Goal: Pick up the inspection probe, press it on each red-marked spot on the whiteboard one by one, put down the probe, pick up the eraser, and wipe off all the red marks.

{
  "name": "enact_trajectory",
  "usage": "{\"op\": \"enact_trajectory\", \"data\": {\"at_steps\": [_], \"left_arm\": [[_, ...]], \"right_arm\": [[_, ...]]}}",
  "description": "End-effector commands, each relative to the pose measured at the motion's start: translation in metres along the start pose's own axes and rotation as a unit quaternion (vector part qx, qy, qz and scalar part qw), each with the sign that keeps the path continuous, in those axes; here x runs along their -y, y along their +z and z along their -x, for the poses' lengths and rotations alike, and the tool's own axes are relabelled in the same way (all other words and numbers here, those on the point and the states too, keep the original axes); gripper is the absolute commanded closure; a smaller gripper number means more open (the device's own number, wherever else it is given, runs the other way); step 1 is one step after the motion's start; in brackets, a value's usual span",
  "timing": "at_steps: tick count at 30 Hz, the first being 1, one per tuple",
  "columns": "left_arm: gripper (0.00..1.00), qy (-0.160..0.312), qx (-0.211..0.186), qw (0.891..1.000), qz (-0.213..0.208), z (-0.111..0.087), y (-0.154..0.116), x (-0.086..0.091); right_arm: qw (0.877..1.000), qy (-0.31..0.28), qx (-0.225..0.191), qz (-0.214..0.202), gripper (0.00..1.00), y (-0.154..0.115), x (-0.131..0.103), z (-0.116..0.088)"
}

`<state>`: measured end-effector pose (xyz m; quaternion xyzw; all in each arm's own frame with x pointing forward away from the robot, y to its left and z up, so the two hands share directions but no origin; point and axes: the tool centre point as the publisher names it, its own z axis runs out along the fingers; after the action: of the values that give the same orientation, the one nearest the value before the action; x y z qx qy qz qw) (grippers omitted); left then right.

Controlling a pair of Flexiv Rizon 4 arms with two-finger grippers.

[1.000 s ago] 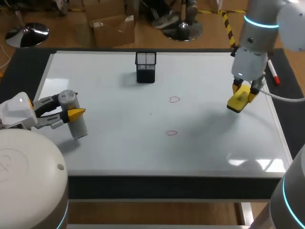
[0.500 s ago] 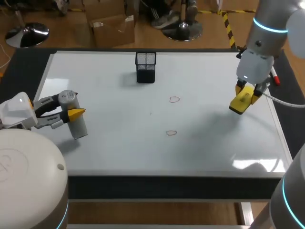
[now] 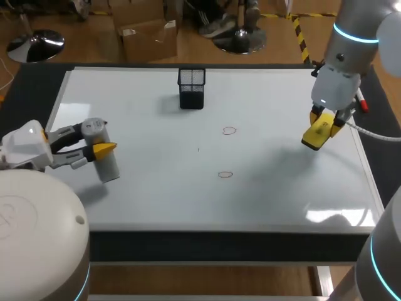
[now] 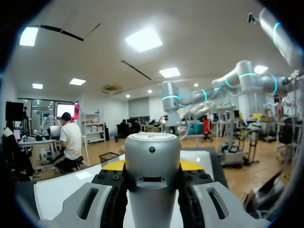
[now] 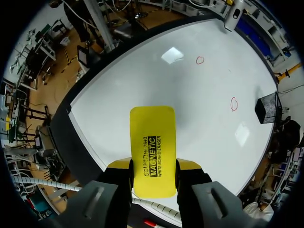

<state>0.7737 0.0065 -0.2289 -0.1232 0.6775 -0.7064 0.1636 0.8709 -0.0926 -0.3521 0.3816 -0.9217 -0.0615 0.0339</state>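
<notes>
At the left of the table [image 3: 37, 94], the left claw [image 3: 100, 145] comes in from the side and is closed on the probe [image 3: 103, 157], a grey cylinder with a rounded cap. It grips the probe from both sides near its upper part. In the left wrist view the probe [image 4: 152, 166] fills the gap between the two yellow tips, with a finger pressed against each flank. The probe stands nearly upright over the left part of the whiteboard [image 3: 156, 188], its lower end well clear of the surface. Further along, near the far edge of the whiteboard, stands a black mesh cup [image 3: 192, 88]. Right of the middle lies a red mark [image 3: 229, 130], a small drawn ring, and nearer the front edge is a second red mark [image 3: 225, 175], well apart from the first. Both are intact. At the right, the right claw [image 3: 322, 122] points down and is clamped on the yellow eraser [image 3: 315, 135], which is held over the whiteboard near its right edge, its shadow lying apart from it. In the right wrist view the eraser [image 5: 152, 147] juts out ahead of the two fingers. Beside the whiteboard's right edge a marker [image 3: 361, 100] with a red cap lies on the dark table.
</notes>
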Motion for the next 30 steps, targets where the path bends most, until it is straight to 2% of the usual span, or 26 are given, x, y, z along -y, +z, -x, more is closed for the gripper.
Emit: {"op": "enact_trajectory", "data": {"at_steps": [1,14,23,30], "left_arm": [[1.0,0.0,-0.022,1.0,0.0,-0.004,0.028,0.005],[1.0,-0.004,-0.082,0.996,-0.021,-0.037,0.122,0.02],[1.0,0.0,-0.14,0.99,-0.023,-0.043,0.194,0.019],[1.0,0.006,-0.174,0.984,-0.025,-0.033,0.243,0.014]], "right_arm": [[1.0,-0.001,-0.001,-0.001,1.0,0.0,0.001,0.0],[1.0,-0.001,-0.001,-0.001,1.0,0.0,0.001,0.0],[1.0,-0.001,-0.001,-0.001,1.0,0.0,0.001,0.0],[1.0,-0.001,-0.001,-0.001,1.0,0.0,0.001,0.0]]}}
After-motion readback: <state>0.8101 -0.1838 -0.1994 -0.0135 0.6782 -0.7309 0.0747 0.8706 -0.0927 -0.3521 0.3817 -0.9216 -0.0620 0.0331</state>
